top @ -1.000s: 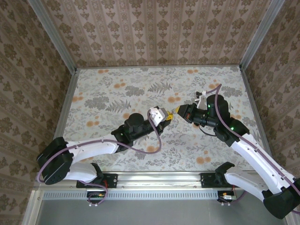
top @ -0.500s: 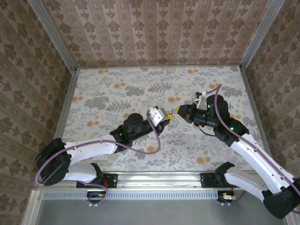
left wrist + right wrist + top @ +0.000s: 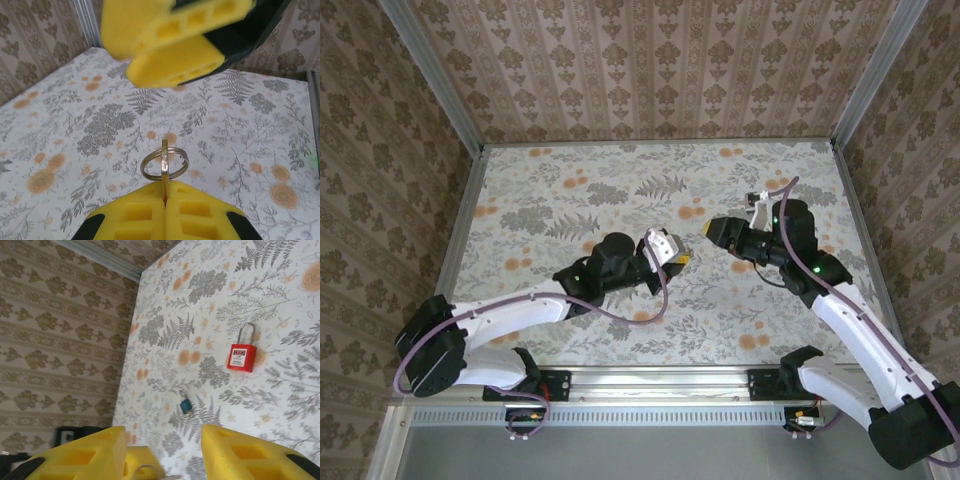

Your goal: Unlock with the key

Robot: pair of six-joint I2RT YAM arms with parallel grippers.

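One small blue padlock lies on the counter (image 3: 280,305) at lower centre, apart from one red padlock (image 3: 242,356) at right. The left gripper's (image 3: 165,189) jaws pinch one key with a metal ring (image 3: 164,157) on it; the right gripper's (image 3: 162,442) jaws gape wide.

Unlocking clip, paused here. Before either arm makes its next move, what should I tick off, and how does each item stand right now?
1. Key held by a gripper: ok. The key is held in the left gripper, above the table.
2. Padlock located: ok. The red padlock lies flat on the table, apart from the key.
3. Left gripper free to grasp: not ok. The left gripper is shut on the key.
4. Right gripper ready to grasp: ok. The right gripper is open and holds nothing.
5. Shackle locked: cannot tell from these views.
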